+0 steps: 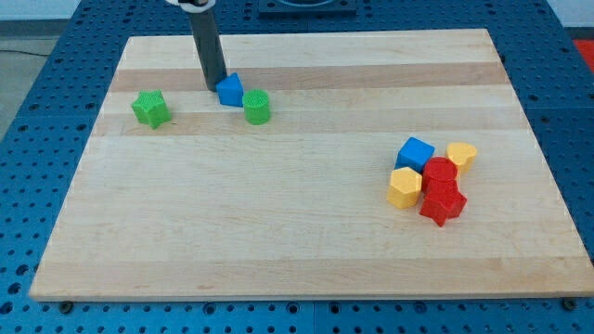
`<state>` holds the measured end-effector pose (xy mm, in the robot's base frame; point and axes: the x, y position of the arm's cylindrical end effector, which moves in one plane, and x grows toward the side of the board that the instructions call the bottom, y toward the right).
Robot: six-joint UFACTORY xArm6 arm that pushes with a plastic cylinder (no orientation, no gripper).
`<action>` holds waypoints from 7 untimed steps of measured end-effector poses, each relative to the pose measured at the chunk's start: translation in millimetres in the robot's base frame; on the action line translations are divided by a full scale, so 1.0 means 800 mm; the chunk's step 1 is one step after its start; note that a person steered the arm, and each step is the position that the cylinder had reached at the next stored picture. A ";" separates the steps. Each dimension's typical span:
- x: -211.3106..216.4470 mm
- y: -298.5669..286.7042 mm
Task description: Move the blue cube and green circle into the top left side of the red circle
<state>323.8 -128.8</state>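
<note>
While my tip [215, 87] touches the small blue block [229, 90] beside the green circle [257, 108] | no hand is fitted | both are steered right, toward the red circle [440, 173].

Single view only, so no overlap between views can be reported. The scene is viewed from above and from the near edge of the worktop [306, 232], tilted downward and facing toward the far edge at the view's top. It is framed from moderate distance: the whole worktop is taken in, with blue perforated table [37, 139] seen on all sides.
</note>
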 end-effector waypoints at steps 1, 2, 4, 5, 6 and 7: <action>0.031 0.004; 0.042 0.029; 0.017 0.022; -0.017 -0.020; -0.030 -0.015; 0.012 0.026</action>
<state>333.7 -108.1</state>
